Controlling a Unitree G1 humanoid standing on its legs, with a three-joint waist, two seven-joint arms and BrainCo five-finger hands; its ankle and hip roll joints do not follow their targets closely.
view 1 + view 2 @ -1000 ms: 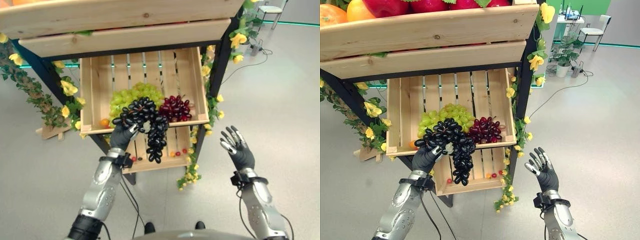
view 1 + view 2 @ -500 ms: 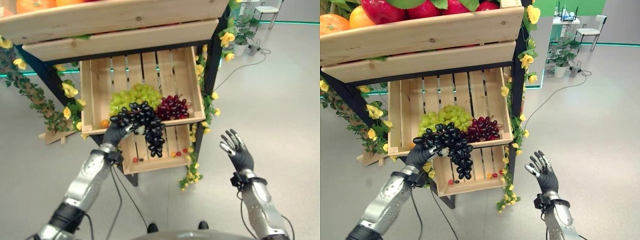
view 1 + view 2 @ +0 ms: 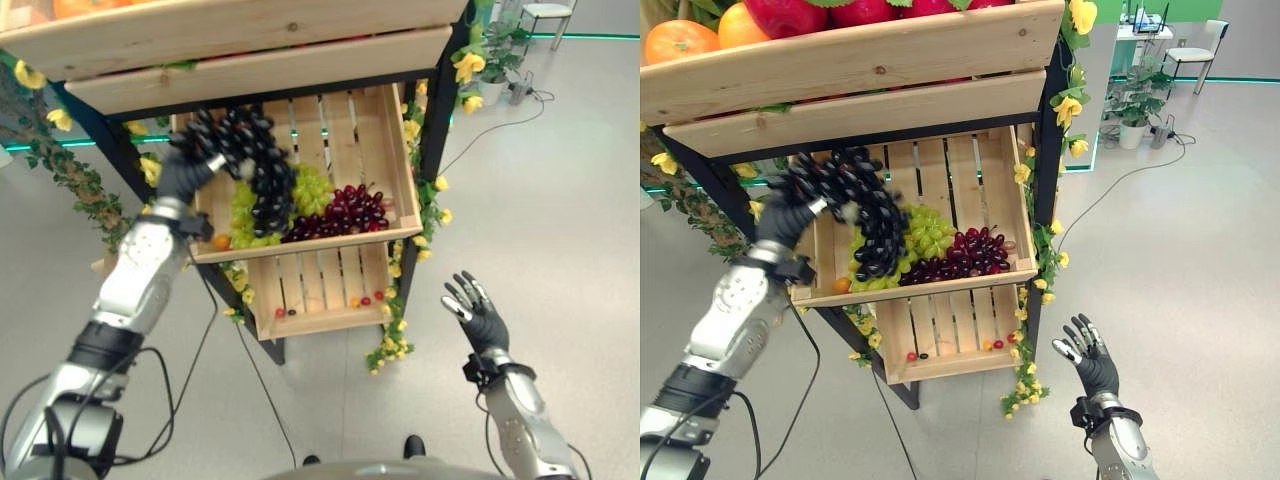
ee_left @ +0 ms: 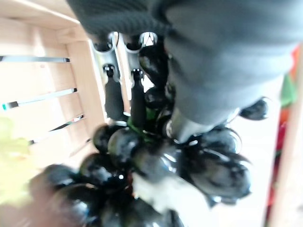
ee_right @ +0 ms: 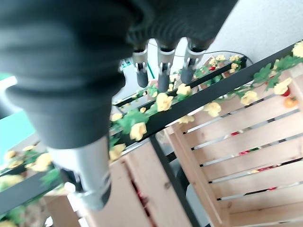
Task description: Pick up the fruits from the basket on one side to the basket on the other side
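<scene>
My left hand [image 3: 178, 170] is shut on a bunch of black grapes [image 3: 250, 160], held up over the left part of the middle wooden crate [image 3: 390, 170]. The bunch [image 4: 156, 161] hangs down in front of the green grapes [image 3: 312, 190] that lie in that crate. Dark red grapes [image 3: 345, 212] lie to their right, and a small orange fruit [image 3: 221, 242] sits at the crate's front left corner. My right hand [image 3: 478, 315] is open, low at the right over the floor, apart from the shelf, with nothing in it.
A top crate [image 3: 850, 60] holds red apples [image 3: 790, 14] and oranges [image 3: 680, 38]. A lower crate [image 3: 315, 290] has a few small fruits. Black shelf posts with yellow flower garlands [image 3: 425, 190] flank the crates. Open grey floor lies to the right.
My left hand has lifted the black grape bunch from the crate's front edge up and to the left, over the crate's inside. The camera has shifted. The right hand has stayed low.
</scene>
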